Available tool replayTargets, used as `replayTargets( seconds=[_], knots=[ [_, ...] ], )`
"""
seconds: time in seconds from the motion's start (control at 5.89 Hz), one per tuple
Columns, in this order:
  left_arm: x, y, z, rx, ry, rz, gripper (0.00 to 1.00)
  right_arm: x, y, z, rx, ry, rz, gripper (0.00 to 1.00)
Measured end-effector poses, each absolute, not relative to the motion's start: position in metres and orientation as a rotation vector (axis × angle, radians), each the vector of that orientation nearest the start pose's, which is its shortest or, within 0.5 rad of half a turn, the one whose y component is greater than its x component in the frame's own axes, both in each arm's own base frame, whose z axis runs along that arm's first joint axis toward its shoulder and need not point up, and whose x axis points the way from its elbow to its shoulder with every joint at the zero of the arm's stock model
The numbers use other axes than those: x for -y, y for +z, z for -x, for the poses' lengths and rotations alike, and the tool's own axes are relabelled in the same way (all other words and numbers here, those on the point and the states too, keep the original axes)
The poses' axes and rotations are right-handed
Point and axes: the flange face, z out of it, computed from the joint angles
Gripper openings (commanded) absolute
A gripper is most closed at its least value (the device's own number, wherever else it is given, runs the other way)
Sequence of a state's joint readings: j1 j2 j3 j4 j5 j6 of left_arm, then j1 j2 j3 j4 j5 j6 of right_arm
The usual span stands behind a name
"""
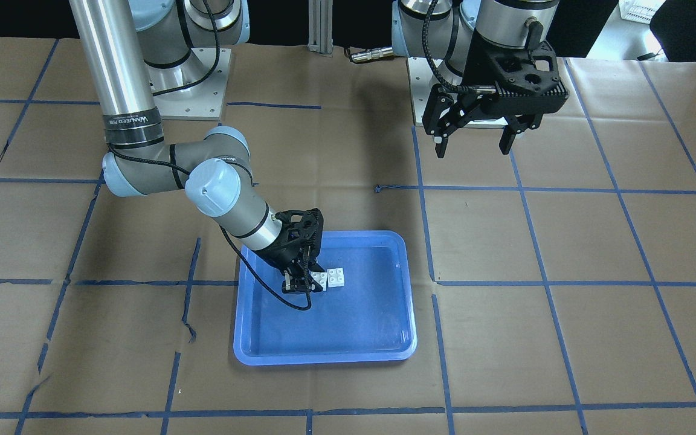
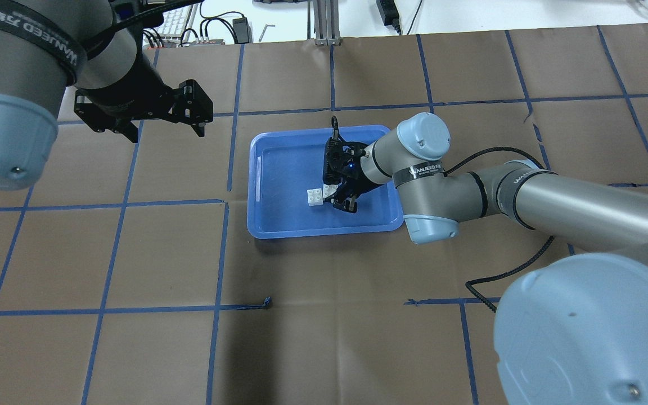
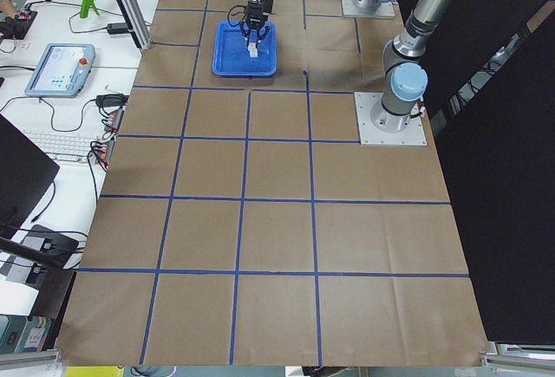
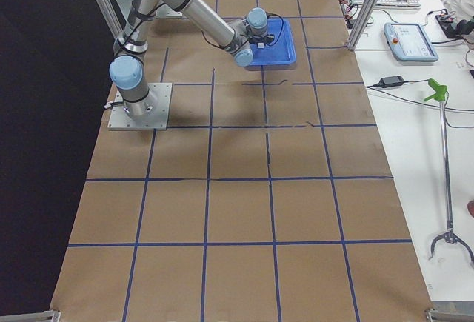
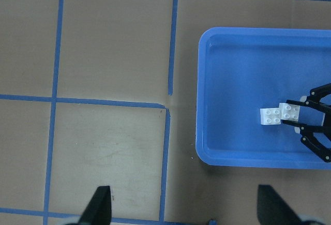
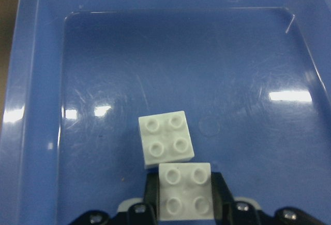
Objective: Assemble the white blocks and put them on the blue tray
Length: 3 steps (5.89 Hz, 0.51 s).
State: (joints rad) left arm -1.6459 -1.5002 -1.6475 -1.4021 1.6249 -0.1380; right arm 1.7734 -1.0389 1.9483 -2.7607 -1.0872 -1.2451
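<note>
Two white blocks lie studs up on the floor of the blue tray [image 1: 324, 359], touching and offset; I cannot tell if they are joined. My right gripper [image 1: 309, 283] reaches low into the tray, its fingers against both sides of the near white block [image 6: 184, 191]. The other white block [image 6: 165, 145] lies free just beyond it. Both also show in the overhead view, the free block [image 2: 315, 197] beside the right gripper [image 2: 340, 197]. My left gripper [image 1: 475, 142] hangs open and empty high above the table, away from the tray [image 5: 207, 147].
The table is covered in brown paper with a blue tape grid [image 2: 225, 253]. The arm bases [image 1: 191, 90] stand at the robot's edge. A keyboard, a pendant and cables [image 3: 56, 69] lie on a side bench beyond the far edge.
</note>
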Motion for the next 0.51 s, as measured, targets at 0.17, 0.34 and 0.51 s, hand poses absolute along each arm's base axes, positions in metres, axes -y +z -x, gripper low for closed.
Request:
replayTargets(
  seconds=[0.17, 0.34, 0.51],
  knots=[
    [0.4657, 0.5020, 0.1636, -3.093, -0.260, 0.103, 0.99, 0.5281, 0.1624, -0.2929, -2.017, -0.683, 1.913, 0.27],
    [0.4656, 0.5020, 0.1639, -3.093, -0.260, 0.102, 0.99, 0.5278, 0.1628, -0.2935, -2.014, -0.685, 1.912, 0.27],
    [0.4655, 0.5017, 0.1640, -3.093, -0.259, 0.102, 0.99, 0.5275, 0.1626, -0.2938, -2.013, -0.685, 1.911, 0.29]
  ],
)
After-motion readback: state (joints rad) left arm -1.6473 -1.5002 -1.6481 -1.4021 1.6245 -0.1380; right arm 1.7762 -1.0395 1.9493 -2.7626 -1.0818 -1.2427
